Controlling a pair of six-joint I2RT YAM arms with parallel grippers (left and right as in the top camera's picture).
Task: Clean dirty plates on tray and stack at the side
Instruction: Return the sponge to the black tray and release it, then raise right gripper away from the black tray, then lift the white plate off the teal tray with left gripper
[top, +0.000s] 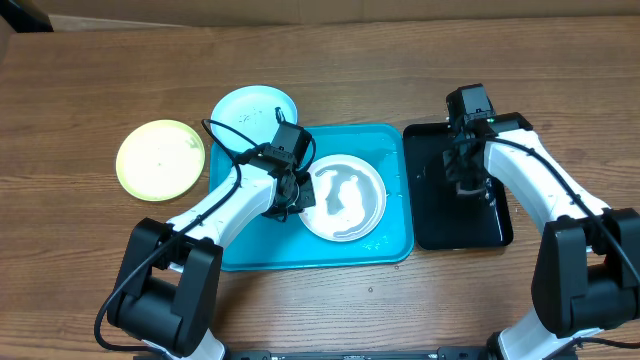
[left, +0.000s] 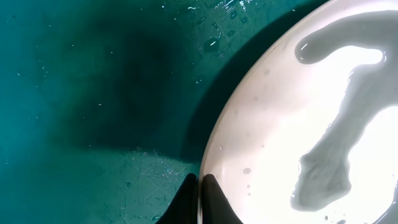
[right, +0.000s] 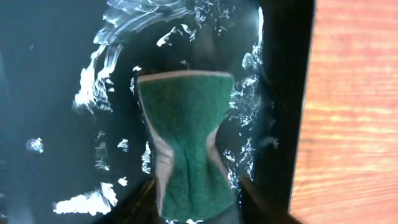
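A white plate (top: 345, 200) with a grey watery smear lies in the turquoise tray (top: 250, 250). My left gripper (top: 290, 195) is at its left rim. In the left wrist view the fingertips (left: 200, 186) are pinched shut on the white plate's rim (left: 298, 124) above the wet tray floor (left: 93, 93). A light blue plate (top: 250, 108) lies partly over the tray's back left corner. A yellow-green plate (top: 160, 158) lies on the table further left. My right gripper (top: 465, 180) is low over the black tray, with its fingers (right: 199, 199) around a green sponge (right: 186, 118).
The glossy black tray (top: 490, 225) stands right of the turquoise tray, and its floor (right: 50, 93) is streaked with white foam. Bare wooden table lies beyond the black tray's right rim (right: 354, 112).
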